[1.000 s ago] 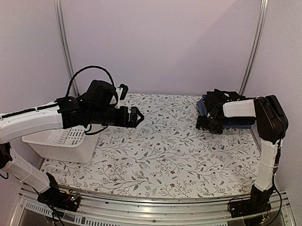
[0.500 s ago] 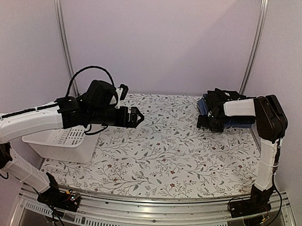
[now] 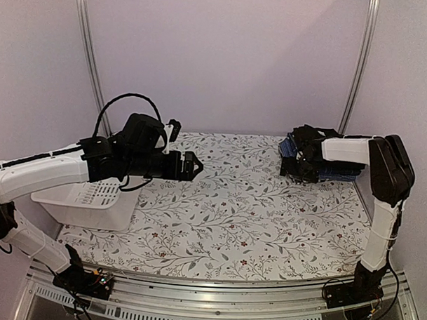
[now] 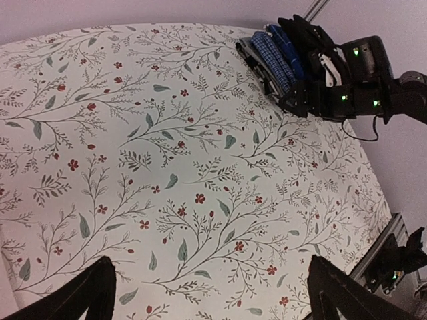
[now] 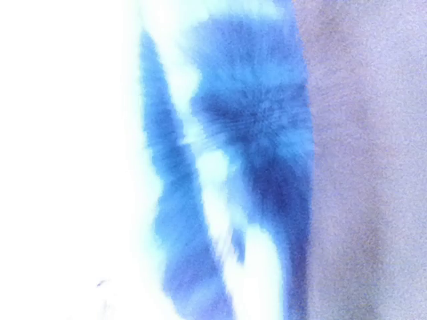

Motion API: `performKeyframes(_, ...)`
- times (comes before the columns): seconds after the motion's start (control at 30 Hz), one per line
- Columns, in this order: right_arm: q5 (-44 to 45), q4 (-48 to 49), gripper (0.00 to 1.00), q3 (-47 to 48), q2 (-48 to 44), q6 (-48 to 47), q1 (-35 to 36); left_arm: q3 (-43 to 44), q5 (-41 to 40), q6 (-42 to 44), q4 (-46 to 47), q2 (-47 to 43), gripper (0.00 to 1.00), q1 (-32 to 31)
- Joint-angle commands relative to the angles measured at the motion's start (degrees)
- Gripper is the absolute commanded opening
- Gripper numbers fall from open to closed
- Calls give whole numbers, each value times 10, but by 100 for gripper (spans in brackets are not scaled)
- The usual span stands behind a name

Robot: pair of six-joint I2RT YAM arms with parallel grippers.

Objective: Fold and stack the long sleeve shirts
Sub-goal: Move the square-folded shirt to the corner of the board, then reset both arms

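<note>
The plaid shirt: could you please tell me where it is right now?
In the left wrist view the plaid shirt lies folded at upper right, at the table's far right corner, beside the right gripper.

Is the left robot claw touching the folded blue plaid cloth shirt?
Apart. Top view: the left gripper hovers mid-table, flowered tablecloth showing between it and the blue plaid shirt.

Overhead and left-wrist views share the folded shirts [image 4: 275, 59]; right-wrist view sits blurrily close.
</note>
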Motion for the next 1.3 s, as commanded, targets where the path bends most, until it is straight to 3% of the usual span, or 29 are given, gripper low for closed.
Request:
performKeyframes(0.0, 6, -11, 99, 0, -63, 10, 16, 14, -10, 3, -10, 0, 100, 8)
performKeyframes(0.37, 17, -24, 99, -34, -159, 38, 87, 13, -9, 9, -7, 4, 100, 12)
performKeyframes(0.73, 45, -33, 99, -44, -232, 71, 207, -11, -23, 5, -10, -10, 100, 20)
performKeyframes(1.27, 104, 78, 99, -136, -343, 77, 345, -56, -50, 2, -11, -67, 100, 29)
